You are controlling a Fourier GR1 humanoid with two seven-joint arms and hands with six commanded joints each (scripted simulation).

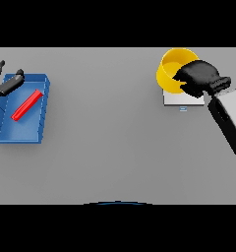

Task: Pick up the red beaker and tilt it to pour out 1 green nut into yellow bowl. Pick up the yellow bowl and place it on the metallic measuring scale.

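The grey table (115, 147) fills the whole view, flat and plain. On its left side sits a blue tray (7, 133), a shallow box with raised walls, and its left wall runs off the picture's edge. Over on the right comes the right arm (230, 118), white and grey, slanting up from the lower right and cut off at the frame.

The yellow bowl (168, 69) is at the top right, tilted so its open mouth faces us a little, and it sits over the metallic measuring scale (181, 100). Whether the bowl rests on the plate or hangs just above it, I can't make out. Only the near strip of the scale shows, pale with a small mark on its front edge; the rest is hidden under bowl and hand.

The right hand (198, 78) is dark and covers the bowl's right side, fingers curled over the rim, gripping it. That hand blocks any look into the bowl's right half.

At the far left, the left hand (6, 84) hovers at the tray's upper left corner, fingers straight and spread, holding nothing, its wrist out of frame.

Inside the tray lies a red piece (26, 105), long and slim, set diagonally. It looks flat like a bar; its true shape is hard to read.
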